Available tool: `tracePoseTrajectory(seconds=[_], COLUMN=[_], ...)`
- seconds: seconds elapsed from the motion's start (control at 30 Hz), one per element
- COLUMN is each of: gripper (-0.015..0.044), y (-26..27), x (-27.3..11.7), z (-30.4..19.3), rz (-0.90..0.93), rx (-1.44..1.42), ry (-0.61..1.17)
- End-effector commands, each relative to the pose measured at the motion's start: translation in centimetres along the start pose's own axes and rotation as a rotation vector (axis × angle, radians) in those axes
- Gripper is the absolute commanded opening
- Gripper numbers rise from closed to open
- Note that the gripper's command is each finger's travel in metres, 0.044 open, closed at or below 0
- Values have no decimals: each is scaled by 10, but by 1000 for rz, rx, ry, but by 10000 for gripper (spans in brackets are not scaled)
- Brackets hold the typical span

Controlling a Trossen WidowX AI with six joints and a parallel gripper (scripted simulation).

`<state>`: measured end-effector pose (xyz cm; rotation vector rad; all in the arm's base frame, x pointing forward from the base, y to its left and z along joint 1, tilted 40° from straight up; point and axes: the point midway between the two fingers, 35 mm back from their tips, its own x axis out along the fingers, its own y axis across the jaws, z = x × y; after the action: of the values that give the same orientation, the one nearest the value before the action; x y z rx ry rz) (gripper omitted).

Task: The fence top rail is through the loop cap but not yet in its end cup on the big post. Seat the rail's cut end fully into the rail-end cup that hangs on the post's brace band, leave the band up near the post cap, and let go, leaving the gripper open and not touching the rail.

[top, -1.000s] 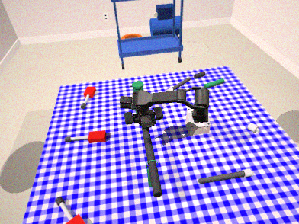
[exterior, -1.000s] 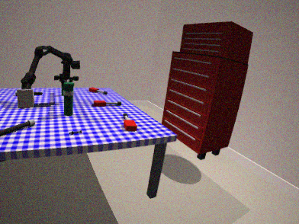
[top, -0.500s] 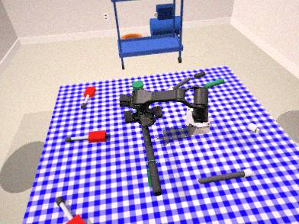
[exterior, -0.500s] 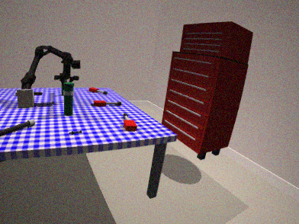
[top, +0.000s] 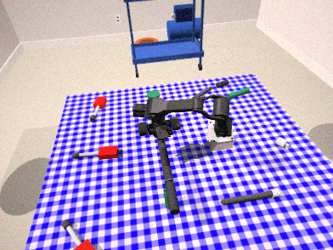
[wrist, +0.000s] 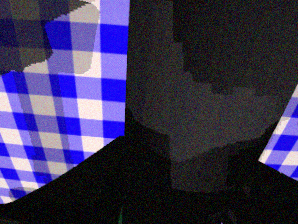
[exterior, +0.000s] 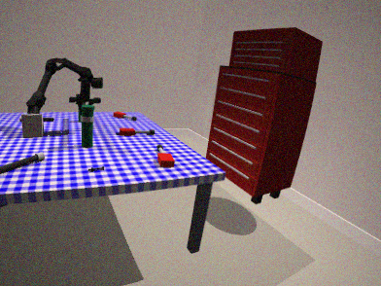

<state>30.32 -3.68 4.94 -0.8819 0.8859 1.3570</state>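
The dark rail [top: 167,161] runs from under my gripper [top: 161,131] [exterior: 85,100] toward the front. Its near end passes through the green loop cap [top: 169,179] on the near green post [exterior: 87,138] and sticks out beyond it. My gripper is shut on the rail near its far end. The big post's green cap [top: 153,94] shows just behind the gripper. The brace band, the rail-end cup and the rail's cut end are hidden behind the gripper and arm, so I cannot tell whether the end is in the cup. In the wrist view a dark shape fills the middle.
The arm's pale base [top: 221,140] [exterior: 32,125] stands right of the posts. Red-handled tools [top: 108,152] [exterior: 165,160] lie left. A dark tube [top: 248,198] with a white end lies front right. A small white piece [top: 281,143] and a green rod [top: 239,93] lie farther back.
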Motion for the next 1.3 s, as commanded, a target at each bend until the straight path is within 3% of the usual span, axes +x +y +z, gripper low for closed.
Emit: tracePoseTrajectory(seconds=[0.0, 1.27], gripper=[0, 0], y=[0, 0], x=[-1, 0], z=[-6, -1], rz=[-4, -2], rx=[2, 0], ry=[15, 2])
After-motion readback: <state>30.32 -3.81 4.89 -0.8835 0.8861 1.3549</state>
